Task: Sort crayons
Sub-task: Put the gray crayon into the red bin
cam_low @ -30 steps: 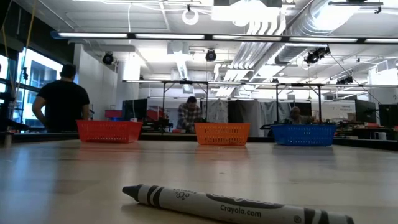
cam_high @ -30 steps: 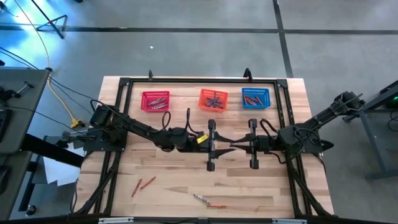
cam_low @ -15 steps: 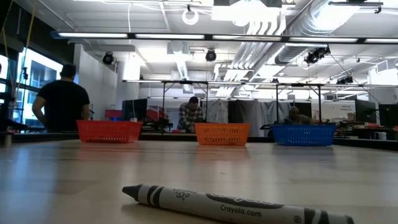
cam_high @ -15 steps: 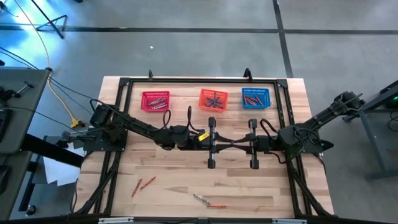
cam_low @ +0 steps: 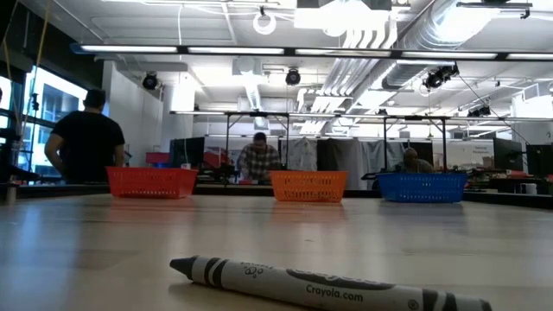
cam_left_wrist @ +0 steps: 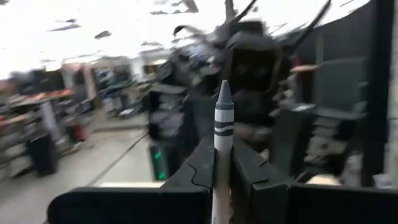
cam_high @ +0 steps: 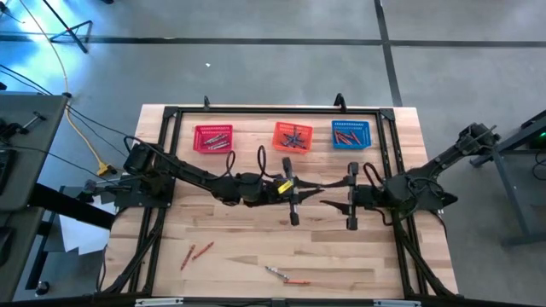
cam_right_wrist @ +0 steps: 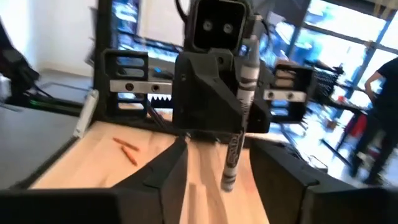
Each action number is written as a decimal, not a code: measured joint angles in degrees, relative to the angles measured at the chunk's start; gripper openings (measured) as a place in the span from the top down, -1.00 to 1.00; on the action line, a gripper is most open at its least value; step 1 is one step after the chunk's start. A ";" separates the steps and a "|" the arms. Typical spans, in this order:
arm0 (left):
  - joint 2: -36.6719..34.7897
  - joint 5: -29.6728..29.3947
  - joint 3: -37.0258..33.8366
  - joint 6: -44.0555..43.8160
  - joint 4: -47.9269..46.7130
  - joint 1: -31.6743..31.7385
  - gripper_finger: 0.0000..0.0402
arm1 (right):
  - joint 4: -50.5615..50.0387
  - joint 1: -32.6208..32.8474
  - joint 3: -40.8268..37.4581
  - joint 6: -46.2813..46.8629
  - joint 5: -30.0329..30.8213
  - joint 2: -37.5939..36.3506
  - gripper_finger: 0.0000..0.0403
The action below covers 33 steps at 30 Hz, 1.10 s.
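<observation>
A grey crayon hangs in the air over the table's middle, and my left gripper is shut on it. My right gripper faces it from the right and is open. Its two fingers stand either side of the crayon's lower end without touching. In the high view the two grippers meet tip to tip. Another grey crayon lies flat on the table near the front edge. Red, orange and blue baskets at the far edge hold several crayons. My left gripper pinches the grey crayon's wrapped shaft between its two fingers. The fingers come level from the table's left and cross the upright crayon. Its pointed tip sticks up above the fingers. The crayon is lifted clear of the table.
Two red-orange crayons lie near the front left. More crayons lie near the front middle. A black frame runs around the table's edges. People stand in the room beyond the baskets.
My left gripper has shut on the grey crayon, which my right gripper held before. My right gripper has then opened and let it go, drawing back slightly toward the table's right edge. The left gripper has turned a little about its own axis.
</observation>
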 joint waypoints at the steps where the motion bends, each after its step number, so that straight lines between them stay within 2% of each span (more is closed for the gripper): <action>1: -0.38 -1.56 0.00 0.01 -1.57 0.00 0.98 | -1.57 0.92 0.00 0.68 1.95 -0.93 0.14; 3: -1.69 -5.60 -0.02 0.02 -6.37 -0.01 0.98 | -4.94 3.00 0.01 3.10 5.09 -3.10 0.11; 6: -5.38 -16.93 -0.02 0.04 -17.26 -0.41 0.98 | -11.13 6.15 0.02 11.11 7.03 -6.88 0.11; 9: -10.34 -27.25 0.00 -2.87 -33.39 0.04 0.98 | -19.32 8.55 0.04 20.84 7.04 -10.34 0.10; 11: -13.85 -31.22 0.01 -9.28 -47.90 1.19 0.98 | -25.55 9.42 0.04 26.88 7.05 -11.98 0.10; 17: -22.87 -31.03 0.00 -40.16 -94.09 8.82 0.96 | -40.83 9.76 0.04 39.95 8.13 -12.50 0.10; 21: -25.78 -25.99 -0.02 -52.88 -112.54 16.58 0.96 | -43.55 9.76 0.04 41.65 10.20 -11.65 0.10; 24: -26.09 -21.17 -0.04 -54.58 -117.20 23.20 0.96 | -43.42 9.76 0.04 41.42 11.05 -11.21 0.10; 26: -26.04 -18.01 -0.95 -51.48 -116.23 27.66 0.96 | -43.39 9.76 0.04 41.29 11.97 -10.97 0.10; 30: -25.60 -9.58 -5.56 -42.99 -107.14 36.06 0.95 | -43.39 9.76 0.04 40.22 12.43 -10.80 0.10; 33: -25.40 -5.97 -10.28 -39.67 -98.27 41.17 0.95 | -43.39 9.76 0.04 40.10 12.44 -10.80 0.10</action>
